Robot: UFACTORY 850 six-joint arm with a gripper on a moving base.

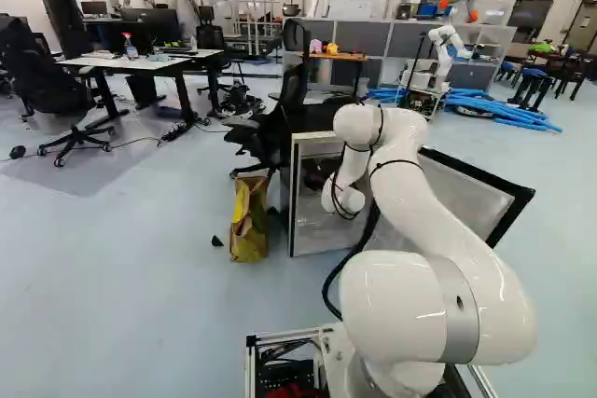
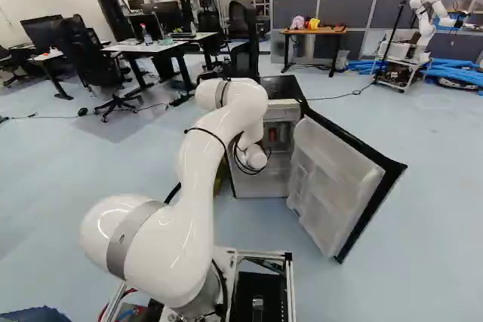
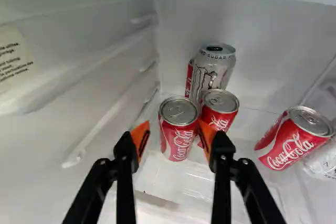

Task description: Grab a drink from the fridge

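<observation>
Right up close, the white arm [image 1: 457, 230] rises from its base and bends down into the open fridge [image 1: 308, 235]. The black pincer [image 3: 173, 135] stands wide apart inside, with nothing gripped. Its orange pads [image 3: 140, 135] frame the front can [image 3: 179, 129], a red drink upright on the fridge floor just ahead. One pad is apart from it; whether the other touches it, I can't tell. Close behind, past that second pad, stands another red can [image 3: 219, 109], with a grey can [image 3: 212, 69] farther back and a strip of red showing beside it. Off to the side, well apart, is a side can [image 3: 291, 140], also red, with part of a silvery can [image 3: 323, 163] near it.

Outside, a yellow bag [image 1: 249, 226] sits beside the fridge, and the door [image 2: 339, 179] hangs open on the opposite side. Beyond are a black chair [image 1: 294, 90], a wooden surface [image 2: 326, 32] bearing pink and yellow things, blue tubes [image 1: 504, 114] and another robot [image 1: 442, 48] on a cart.
</observation>
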